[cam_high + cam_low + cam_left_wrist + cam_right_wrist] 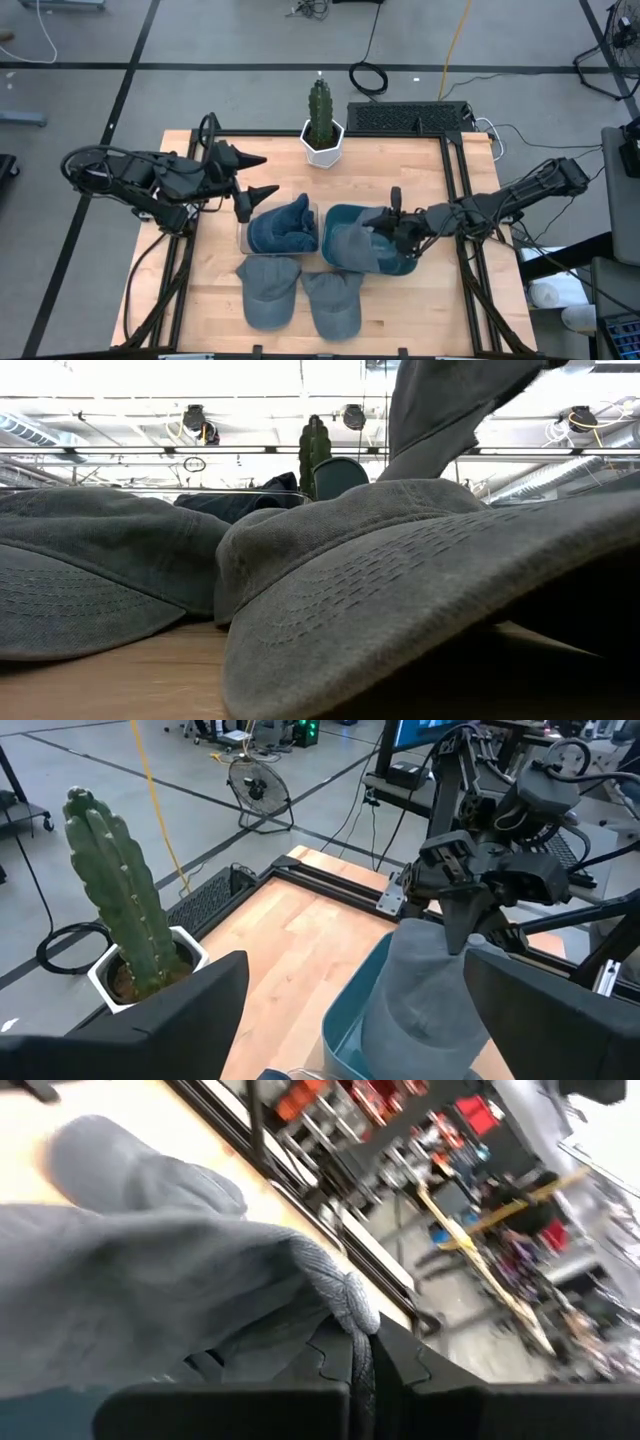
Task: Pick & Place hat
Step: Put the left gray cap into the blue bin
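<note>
Pinching grey hat (pixel 352 247) — right gripper (pixel 394 226) over teal bin (pixel 338 222).

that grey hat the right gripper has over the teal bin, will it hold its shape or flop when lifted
Probably floppy: the grey hat sags in folds from the right gripper, shut on a pinch of its cloth above the teal bin. It looks light, soft fabric. The stitched brim likely stays somewhat stiffer, as on the hats lying flat on the table.

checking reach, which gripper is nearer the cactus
Left. The left gripper hangs open just beside the cactus; the right gripper is farther off, shut on a hat over the teal bin.
</note>
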`<state>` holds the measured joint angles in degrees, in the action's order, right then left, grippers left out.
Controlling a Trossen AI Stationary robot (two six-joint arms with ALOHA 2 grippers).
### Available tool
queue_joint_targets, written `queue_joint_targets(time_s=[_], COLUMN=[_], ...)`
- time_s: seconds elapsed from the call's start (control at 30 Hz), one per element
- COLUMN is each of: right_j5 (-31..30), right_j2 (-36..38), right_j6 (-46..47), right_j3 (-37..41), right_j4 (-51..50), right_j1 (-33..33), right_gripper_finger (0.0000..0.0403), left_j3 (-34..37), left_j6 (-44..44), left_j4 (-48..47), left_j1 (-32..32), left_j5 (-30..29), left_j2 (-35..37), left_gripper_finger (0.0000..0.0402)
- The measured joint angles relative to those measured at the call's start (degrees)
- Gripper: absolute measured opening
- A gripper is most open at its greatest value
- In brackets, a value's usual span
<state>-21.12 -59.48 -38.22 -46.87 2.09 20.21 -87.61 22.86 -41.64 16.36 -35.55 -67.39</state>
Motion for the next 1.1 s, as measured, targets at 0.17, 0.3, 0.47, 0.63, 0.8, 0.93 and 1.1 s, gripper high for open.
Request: queue_joint_targets(time_s=[0.17,0.3,0.47,0.63,0.8,0.93,1.1], right_j5=[3.41,3.41,4.98,9.42,9.25,9.21,9.24], right_j2=[0.0,0.0,-0.43,-2.79,-6.24,-7.41,-7.01], right_j6=[1.13,1.93,1.69,5.09,6.3,7.57,9.51], right_j3=[0.0,0.0,0.0,-0.01,2.66,4.19,4.2], right_j4=[0.25,-0.17,-0.11,0.34,4.53,6.68,6.54], right_j1=[-2.04,-3.59,-5.85,-8.24,-8.25,-8.25,-8.25], right_gripper_finger=[0.0,0.0,0.0,0.0,0.0,0.0,0.0], left_j3=[0.0,0.0,0.0,0.0,0.0,0.0,0.0], left_j6=[-0.25,-3.5,-4.5,-4.52,-4.6,-4.6,-4.71], left_j4=[-0.03,-0.04,-0.06,-0.06,-0.06,-0.09,-0.08], left_j1=[0.0,0.0,0.0,0.0,0.0,0.0,0.0], left_j5=[0.0,-0.11,-0.11,-0.11,-0.11,-0.11,-0.13], left_j2=[-0.03,-0.01,-0.01,-0.01,-0.01,-0.01,-0.01], left_gripper_finger=[0.0372,0.0376,0.038,0.0372,0.0368,0.0373,0.0378])
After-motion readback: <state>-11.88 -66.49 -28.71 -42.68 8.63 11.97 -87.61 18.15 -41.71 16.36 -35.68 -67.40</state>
